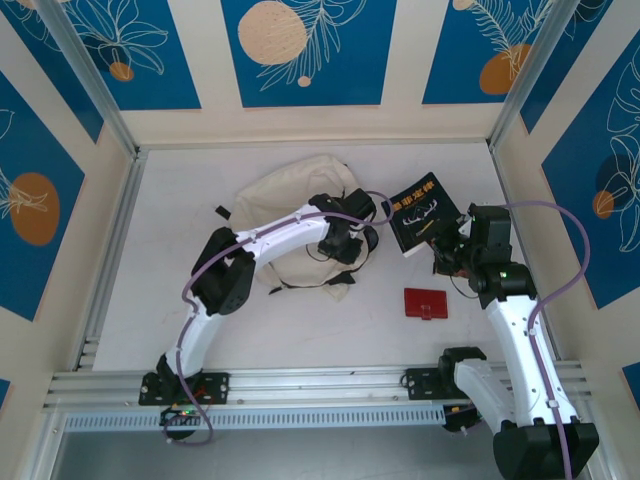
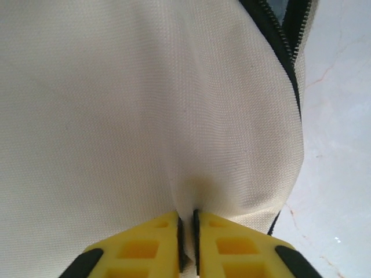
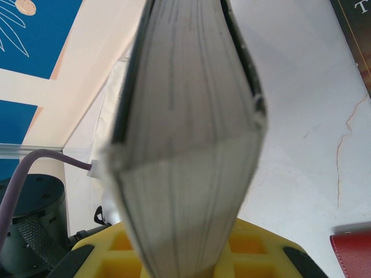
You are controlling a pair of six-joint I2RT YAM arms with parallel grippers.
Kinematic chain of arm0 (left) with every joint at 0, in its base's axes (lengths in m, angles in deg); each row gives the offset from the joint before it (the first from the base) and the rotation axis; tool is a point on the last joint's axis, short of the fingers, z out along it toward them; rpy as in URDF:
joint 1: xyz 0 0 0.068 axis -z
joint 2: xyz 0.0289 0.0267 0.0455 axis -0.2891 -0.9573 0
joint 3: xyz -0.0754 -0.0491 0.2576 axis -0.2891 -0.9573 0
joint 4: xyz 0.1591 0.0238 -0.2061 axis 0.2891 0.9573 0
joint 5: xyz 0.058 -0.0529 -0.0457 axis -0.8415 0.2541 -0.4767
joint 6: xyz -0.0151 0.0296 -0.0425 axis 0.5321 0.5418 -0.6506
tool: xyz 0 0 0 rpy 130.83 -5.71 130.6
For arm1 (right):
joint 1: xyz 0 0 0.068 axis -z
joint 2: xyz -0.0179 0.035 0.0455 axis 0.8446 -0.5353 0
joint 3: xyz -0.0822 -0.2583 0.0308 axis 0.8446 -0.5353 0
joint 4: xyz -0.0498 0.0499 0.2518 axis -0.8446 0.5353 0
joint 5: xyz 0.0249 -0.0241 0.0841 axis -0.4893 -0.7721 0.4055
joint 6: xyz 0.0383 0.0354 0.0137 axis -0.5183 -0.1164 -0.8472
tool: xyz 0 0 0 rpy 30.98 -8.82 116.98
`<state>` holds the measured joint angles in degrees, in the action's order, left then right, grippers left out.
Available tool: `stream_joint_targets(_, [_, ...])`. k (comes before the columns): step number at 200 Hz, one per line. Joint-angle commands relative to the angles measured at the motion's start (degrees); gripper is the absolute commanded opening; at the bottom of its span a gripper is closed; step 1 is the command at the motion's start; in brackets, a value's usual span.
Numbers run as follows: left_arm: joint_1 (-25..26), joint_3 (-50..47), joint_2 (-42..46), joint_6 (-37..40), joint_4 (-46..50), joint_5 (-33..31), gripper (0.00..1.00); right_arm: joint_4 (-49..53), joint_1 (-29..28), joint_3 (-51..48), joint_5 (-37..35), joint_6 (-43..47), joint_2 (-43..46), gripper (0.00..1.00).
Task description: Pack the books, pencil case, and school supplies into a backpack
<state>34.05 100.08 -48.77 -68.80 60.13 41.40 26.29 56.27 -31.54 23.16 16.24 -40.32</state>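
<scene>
Pinching backpack (image 1: pixel 290 190) cloth tight in left hand (image 2: pixel 186 223) at mid desk (image 1: pixel 300 330), clamping book (image 3: pixel 185 127) edge-on in right hand (image 3: pixel 179 263) to its right; next, prob., needs pulling it open & sliding book in.

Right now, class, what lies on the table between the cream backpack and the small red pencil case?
Nothing: in the top view, the table between backpack and pencil case is bare.

Bright, even light, faint shadows; wrist close-ups slightly soft.
</scene>
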Motion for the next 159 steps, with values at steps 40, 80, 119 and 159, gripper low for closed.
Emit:
stream_joint_targets(40, [-0.18,0.31,8.93,1.91,0.72,-3.04,0.07,-2.25,0.49,-0.11,0.61,1.52,2.20,0.00])
stream_joint_targets(80, [-1.43,-3.58,16.68,2.42,-2.32,-11.94,0.00,-1.01,0.50,-0.20,2.01,3.30,2.22,0.00])
stream_joint_targets(119, [-2.95,-8.98,25.57,2.22,-9.98,-17.49,0.00,1.00,0.49,-0.07,10.37,7.09,2.46,0.00])
stream_joint_targets(159, [-3.11,-8.78,26.80,2.56,-16.61,-17.14,0.00,0.49,-0.15,-0.21,19.92,5.87,2.73,0.00])
